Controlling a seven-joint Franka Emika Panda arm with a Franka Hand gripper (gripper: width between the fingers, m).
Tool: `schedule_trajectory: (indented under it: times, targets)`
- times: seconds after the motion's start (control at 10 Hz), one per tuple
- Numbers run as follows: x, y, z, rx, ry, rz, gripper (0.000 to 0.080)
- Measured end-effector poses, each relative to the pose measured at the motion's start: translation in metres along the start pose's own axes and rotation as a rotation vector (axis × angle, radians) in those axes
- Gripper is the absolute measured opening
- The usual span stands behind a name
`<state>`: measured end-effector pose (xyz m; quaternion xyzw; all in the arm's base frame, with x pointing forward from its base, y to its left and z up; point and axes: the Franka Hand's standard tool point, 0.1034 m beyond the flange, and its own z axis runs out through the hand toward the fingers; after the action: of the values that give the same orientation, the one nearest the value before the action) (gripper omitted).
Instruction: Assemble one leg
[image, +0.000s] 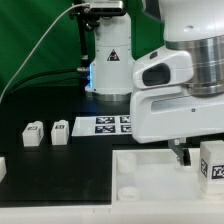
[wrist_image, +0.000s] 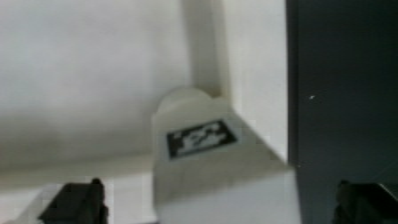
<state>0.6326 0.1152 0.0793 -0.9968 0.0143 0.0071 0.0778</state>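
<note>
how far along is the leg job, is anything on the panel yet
Done: one leg stands upright at the panel's edge on the exterior view's right; whether it is seated cannot be told. In hand: nothing gripped; the jaws stand open either side of that leg. Left: two loose legs lie on the table beside the marker board.

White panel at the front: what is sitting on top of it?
One leg sits on the panel at the exterior view's right, by the open gripper. The panel's far edge shows below the arm there.
</note>
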Motion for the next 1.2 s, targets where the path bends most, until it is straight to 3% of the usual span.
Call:
schedule_trajectory:
  times: [0.3,0.4,0.5,1.0,1.1,1.2]
  targets:
    - [0.003,-0.001,0.000,0.006,0.014,0.023,0.0649]
    - [0.003,-0.001,0.000,0.007,0.013,0.091,0.0522]
    - [0.003,-0.002,0.000,0.008,0.013,0.169,0.0328]
    - [0.004,0.005,0.001,0.019,0.021,0.694,0.0308]
    - [0.004,0.008,0.001,0.035,0.024,0.848,0.0308]
    - [0.004,0.012,0.001,0.074,0.024,0.999,0.0308]
